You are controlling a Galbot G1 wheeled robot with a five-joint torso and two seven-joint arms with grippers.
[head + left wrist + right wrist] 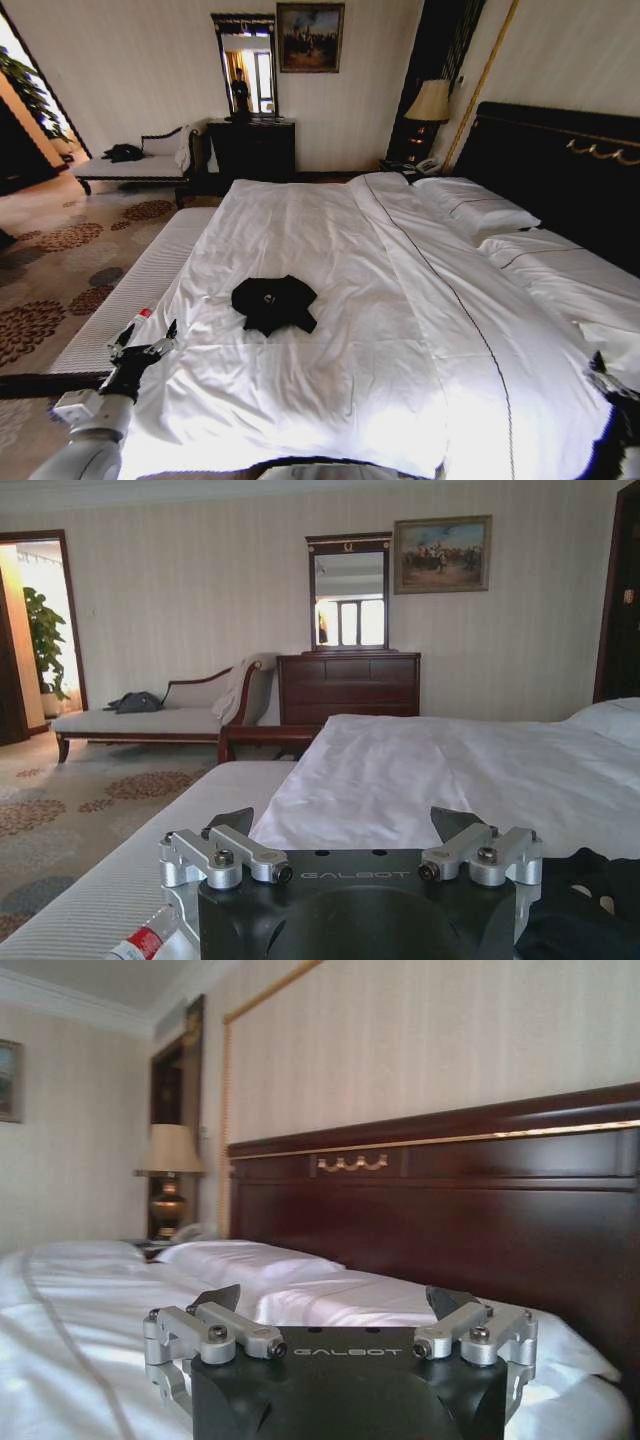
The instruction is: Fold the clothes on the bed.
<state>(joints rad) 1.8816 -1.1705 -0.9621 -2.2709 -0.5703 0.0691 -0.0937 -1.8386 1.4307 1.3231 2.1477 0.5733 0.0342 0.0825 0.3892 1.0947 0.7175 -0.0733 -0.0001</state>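
The clothes, a black T-shirt [273, 303], lie crumpled in a small heap on the white duvet of the bed [350, 230], a little left of its middle. My left gripper [147, 338] hovers open at the bed's near left corner, short of the shirt and holding nothing. In the left wrist view its fingers [232, 821] are spread wide, and a dark fold of the T-shirt [585, 895] shows beyond them. My right gripper [335, 1302] is open and empty over the bed's near right side, facing the pillows [245, 1258] and the dark headboard [450, 1200].
A small clear bottle with a red label [141, 315] lies by the left gripper on a ribbed white bench [130, 290] along the bed's left side. A chaise [130, 165], a dark dresser with a mirror [250, 150] and a lamp [432, 100] stand by the far wall. Patterned carpet lies to the left.
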